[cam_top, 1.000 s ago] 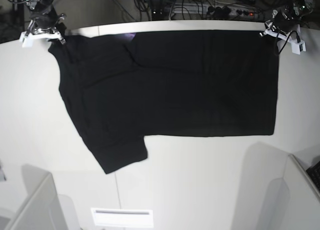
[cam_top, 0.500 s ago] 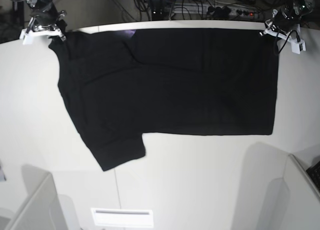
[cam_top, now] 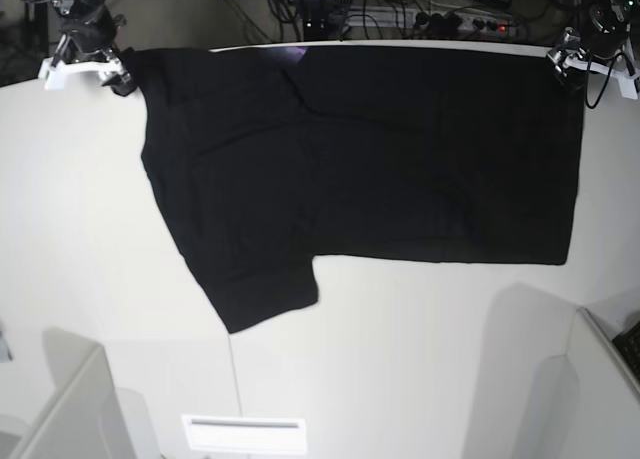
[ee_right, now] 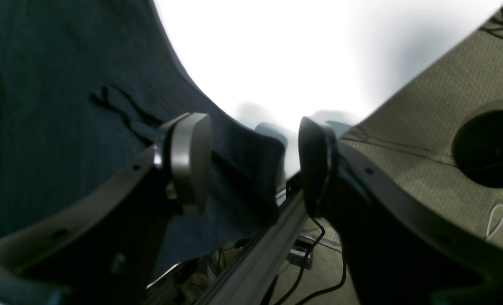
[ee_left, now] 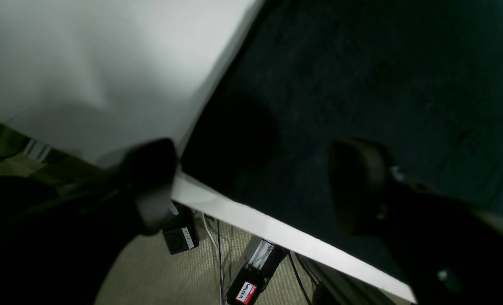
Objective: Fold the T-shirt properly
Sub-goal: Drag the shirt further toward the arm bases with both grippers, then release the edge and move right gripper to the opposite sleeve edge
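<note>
T-shirt (cam_top: 400, 149): flat black cloth, one sleeve flared.

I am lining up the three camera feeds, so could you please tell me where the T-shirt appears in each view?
Base: T-shirt lies flat across the far half of the table.
Left wrist: its corner fills the upper right.
Right wrist: it fills the left side.
Shared landmark: the table's far edge, with the shirt against it.

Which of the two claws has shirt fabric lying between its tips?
Both claws: in the left one, the T-shirt corner lies between its open tips. The right claw also has shirt fabric between its tips.
</note>
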Robot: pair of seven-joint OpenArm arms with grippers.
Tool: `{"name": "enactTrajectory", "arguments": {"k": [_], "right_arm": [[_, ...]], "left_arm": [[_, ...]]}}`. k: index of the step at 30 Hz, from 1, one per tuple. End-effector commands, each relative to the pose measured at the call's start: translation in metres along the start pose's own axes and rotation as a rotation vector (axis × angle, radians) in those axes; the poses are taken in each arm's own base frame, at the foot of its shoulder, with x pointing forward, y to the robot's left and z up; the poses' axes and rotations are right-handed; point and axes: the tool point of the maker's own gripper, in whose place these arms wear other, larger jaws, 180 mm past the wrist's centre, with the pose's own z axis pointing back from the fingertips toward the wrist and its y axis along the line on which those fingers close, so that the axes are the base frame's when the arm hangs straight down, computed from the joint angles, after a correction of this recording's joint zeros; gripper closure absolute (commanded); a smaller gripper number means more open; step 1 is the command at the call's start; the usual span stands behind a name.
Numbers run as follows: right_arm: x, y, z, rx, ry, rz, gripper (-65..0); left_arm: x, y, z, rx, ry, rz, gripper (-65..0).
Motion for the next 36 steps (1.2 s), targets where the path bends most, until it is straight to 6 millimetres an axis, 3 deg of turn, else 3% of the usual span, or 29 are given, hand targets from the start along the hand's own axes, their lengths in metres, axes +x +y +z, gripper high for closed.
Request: {"name": "enactTrajectory", "arguments": {"k": [1,6,11,16,23,26,30,31,33,36], "right_arm": [[0.010,0.003,0.004,0.013,-0.031,0.015,-31.1],[0.017,0.011,0.001,0.031,-0.050,0.018,-31.1],[0.037,0.032,-0.009,0.082,-0.093,0.030,-31.1],[0.081,0.075,-0.023,0.179,-0.166,0.077,-30.3],[0.112,0.143,-0.066,0.304,-0.093,0.119,-29.7],[0.121,0.171,-0.085,0.309,-0.090,0.188,-29.4],[0.130,0.202,-0.110,0.275,-0.087,0.302,-30.0],[0.132,0.210,-0.118,0.269,-0.080,0.321,-30.0],[0.134,0.221,-0.131,0.258,-0.060,0.341,-30.2],[0.136,0.237,-0.150,0.254,-0.012,0.349,-35.6]], "left_arm": [[0.012,-0.002,0.004,-0.011,-0.034,-0.018,-57.3],[0.017,-0.004,0.006,-0.012,-0.050,-0.024,-57.1],[0.053,0.010,0.037,0.047,-0.183,-0.024,-57.1],[0.090,0.013,0.071,0.093,-0.329,-0.047,-57.1],[0.107,-0.014,0.072,0.014,-0.384,-0.157,-55.5],[0.111,-0.021,0.072,-0.016,-0.397,-0.202,-39.8],[0.115,-0.026,0.070,-0.029,-0.411,-0.200,-4.1],[0.116,-0.026,0.070,-0.028,-0.415,-0.198,0.0],[0.116,-0.026,0.070,-0.028,-0.415,-0.198,0.0],[0.115,-0.024,0.070,-0.025,-0.412,-0.197,0.0]]}}
